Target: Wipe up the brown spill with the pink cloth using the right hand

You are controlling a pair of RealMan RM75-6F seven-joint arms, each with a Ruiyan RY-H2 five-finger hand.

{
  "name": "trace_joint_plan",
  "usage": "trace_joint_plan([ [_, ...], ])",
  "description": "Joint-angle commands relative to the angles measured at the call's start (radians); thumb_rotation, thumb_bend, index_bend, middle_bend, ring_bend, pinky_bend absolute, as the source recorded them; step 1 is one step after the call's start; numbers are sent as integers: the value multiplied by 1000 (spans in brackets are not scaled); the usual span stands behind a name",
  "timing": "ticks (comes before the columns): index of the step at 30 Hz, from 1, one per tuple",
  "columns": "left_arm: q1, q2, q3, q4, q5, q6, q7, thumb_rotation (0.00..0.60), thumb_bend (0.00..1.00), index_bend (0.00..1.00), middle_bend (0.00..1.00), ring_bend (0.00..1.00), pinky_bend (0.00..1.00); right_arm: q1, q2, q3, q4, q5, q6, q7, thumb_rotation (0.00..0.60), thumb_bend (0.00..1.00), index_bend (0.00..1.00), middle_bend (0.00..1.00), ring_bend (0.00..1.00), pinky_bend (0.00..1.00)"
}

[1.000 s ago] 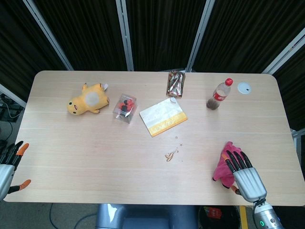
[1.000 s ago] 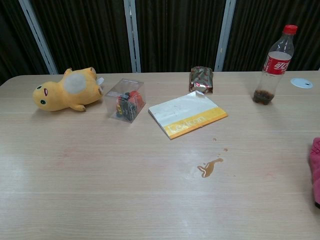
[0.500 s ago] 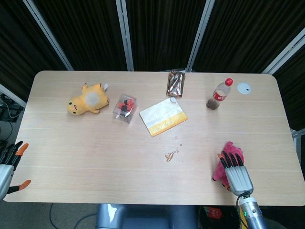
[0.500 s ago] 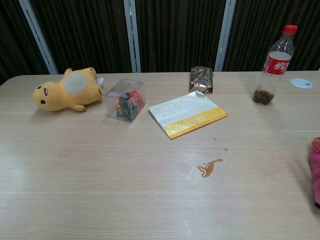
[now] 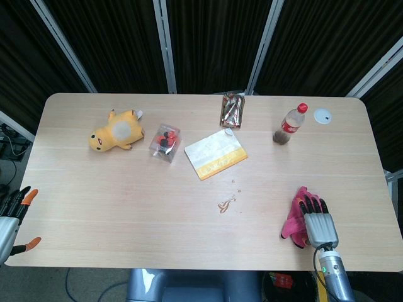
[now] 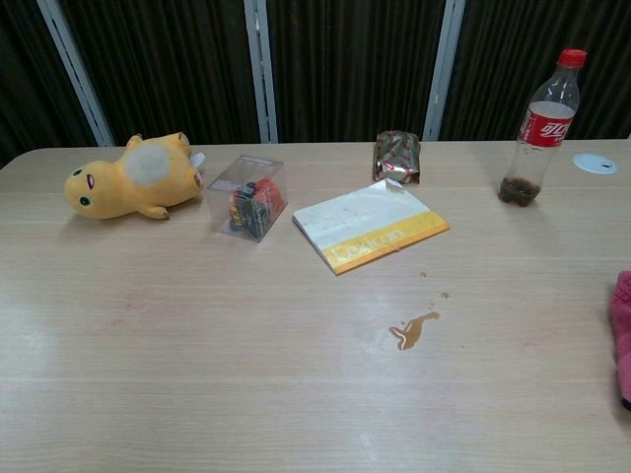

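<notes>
The brown spill [image 5: 225,204] is a small puddle with a few droplets beyond it, near the table's middle; the chest view shows the spill [image 6: 414,328] too. The pink cloth [image 5: 293,217] lies crumpled near the front right edge, and the chest view catches only a strip of the cloth [image 6: 623,330] at its right border. My right hand [image 5: 317,221] is over the cloth's right side, fingers [image 5: 310,204] apart and pointing away from me, lying on the fabric without closing on it. My left hand [image 5: 12,217] hangs off the table's front left corner, fingers spread, holding nothing.
A yellow-and-white booklet [image 5: 215,153] lies just beyond the spill. Further back are a cola bottle [image 5: 289,124], a foil snack bag [image 5: 232,110], a clear box of small items [image 5: 165,142], a yellow plush toy [image 5: 118,131] and a white cap [image 5: 322,115].
My right hand has turned from a slanted pose to pointing straight ahead and has drawn in over the pink cloth. The cloth, the spill and the left hand have not moved.
</notes>
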Motion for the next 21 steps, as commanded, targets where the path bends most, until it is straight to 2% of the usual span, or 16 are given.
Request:
trace_joint_plan([
  [1, 0, 0, 0, -1, -2, -2, 0, 600, 0, 0, 0, 0, 0, 13, -10, 16, 16, 38, -18, -8, 600, 28, 70, 0, 0, 56],
  [13, -4, -3, -1, 2, -2, -6, -17, 600, 0, 0, 0, 0, 0, 44, -39, 39, 69, 139, -52, -25, 600, 138, 121, 0, 0, 88],
  [18, -6, -4, -2, 2, -8, -14, -19, 600, 0, 0, 0, 0, 0, 54, -51, 42, 92, 158, -58, -24, 600, 279, 183, 13, 0, 206],
  [20, -8, -4, -4, 1, -14, -17, -20, 600, 0, 0, 0, 0, 0, 57, -68, 48, 105, 182, -68, -11, 600, 347, 239, 74, 16, 300],
  [21, -9, -4, -5, 1, -15, -18, -19, 600, 0, 0, 0, 0, 0, 60, -79, 45, 118, 171, -62, -3, 600, 375, 283, 125, 54, 360],
])
